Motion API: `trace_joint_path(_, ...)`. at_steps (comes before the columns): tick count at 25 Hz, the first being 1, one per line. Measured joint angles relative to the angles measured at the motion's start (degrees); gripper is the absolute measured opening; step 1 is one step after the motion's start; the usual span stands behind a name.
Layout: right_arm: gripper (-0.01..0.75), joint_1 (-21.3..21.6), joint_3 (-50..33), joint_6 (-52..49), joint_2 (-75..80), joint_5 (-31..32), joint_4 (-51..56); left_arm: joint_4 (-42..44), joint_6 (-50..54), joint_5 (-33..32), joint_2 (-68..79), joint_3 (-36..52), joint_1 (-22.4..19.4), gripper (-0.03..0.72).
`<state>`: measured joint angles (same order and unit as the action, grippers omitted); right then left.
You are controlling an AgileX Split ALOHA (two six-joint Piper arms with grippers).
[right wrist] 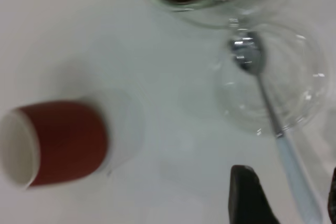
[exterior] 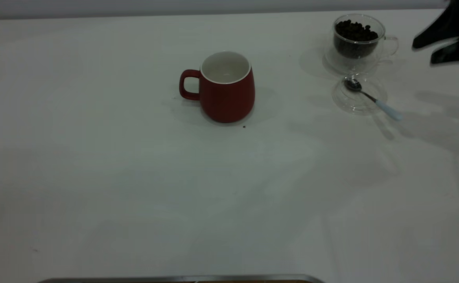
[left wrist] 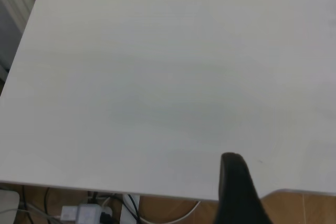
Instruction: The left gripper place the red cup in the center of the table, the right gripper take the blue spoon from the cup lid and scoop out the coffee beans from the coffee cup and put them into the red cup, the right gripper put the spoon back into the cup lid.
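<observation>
Dark red cup (exterior: pixel 226 89), white inside, loop handle; upright

Plain white table (exterior: pixel 135 188), carrying a red cup (exterior: pixel 226 94) upright near its middle, a coffee cup (exterior: pixel 357 39) of coffee beans (exterior: pixel 355 31) on a clear saucer, cup lid (exterior: pixel 357 103) just beside.

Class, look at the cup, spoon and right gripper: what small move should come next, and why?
Probably the right gripper, jaws open, lowers onto the blue spoon. The red cup already stands mid-table, and the spoon lies untouched on the cup lid.
</observation>
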<state>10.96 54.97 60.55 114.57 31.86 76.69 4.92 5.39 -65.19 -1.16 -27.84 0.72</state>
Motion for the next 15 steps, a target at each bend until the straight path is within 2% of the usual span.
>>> trace_joint_path(7, 0.410, -0.1, -0.3, -17.7, -24.3, 4.2, -25.3, 0.0, 0.0, 0.0, 0.0, 0.0, 0.0, 0.516)
trace_joint_path(11, 0.410, -0.1, -0.5, -26.1, -39.1, 10.9, -38.5, 0.0, 0.0, 0.0, 0.0, 0.0, 0.0, 0.516)
trace_joint_path(15, 0.410, -0.1, -0.5, -29.1, -52.4, 18.4, -45.6, 0.0, 0.0, 0.0, 0.0, 0.0, 0.0, 0.516)
